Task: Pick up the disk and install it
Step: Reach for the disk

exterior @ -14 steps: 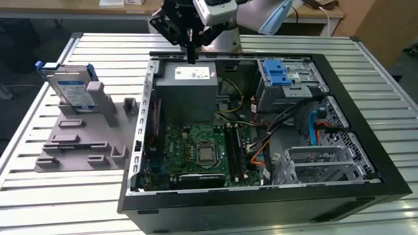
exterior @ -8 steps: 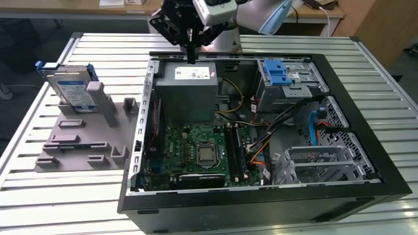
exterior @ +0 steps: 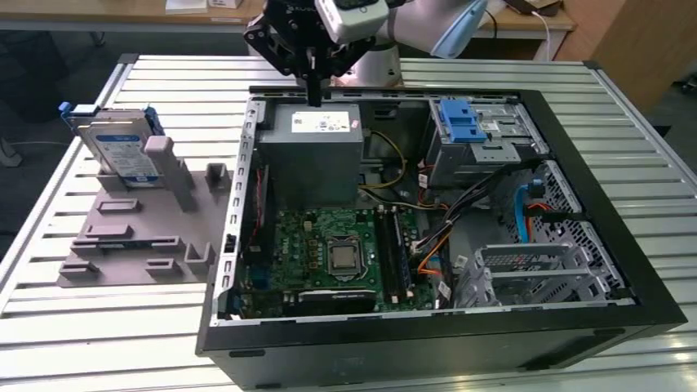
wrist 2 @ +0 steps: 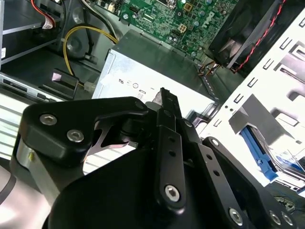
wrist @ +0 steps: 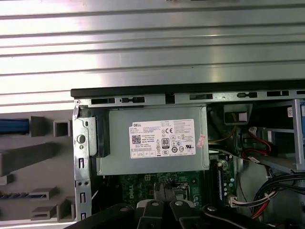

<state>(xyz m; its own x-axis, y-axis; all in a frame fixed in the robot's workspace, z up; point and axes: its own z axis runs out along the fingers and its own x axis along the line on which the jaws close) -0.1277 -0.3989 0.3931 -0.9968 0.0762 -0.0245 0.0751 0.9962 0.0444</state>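
1. gripper (exterior: 315,94): jaws clenched, empty, over power-supply box (exterior: 316,151)
2. disk (exterior: 117,151): upright in grey holder (exterior: 130,237) on worktop (exterior: 87,327), exterior view's left; lower part hidden by holder
3. first wrist view: disk's blue edge cut off

An open computer case (exterior: 436,351) is laid on the table (exterior: 109,327). A fixture (exterior: 120,245) is placed beside it at the exterior view's left, with the disk (exterior: 117,151) stood upright at the fixture's far end. Within the case, the power supply (exterior: 316,155) is seated behind the motherboard (exterior: 316,253).

Slatted metal table (exterior: 87,343), open black computer case (exterior: 436,353), grey holder tray (exterior: 122,249) beside it
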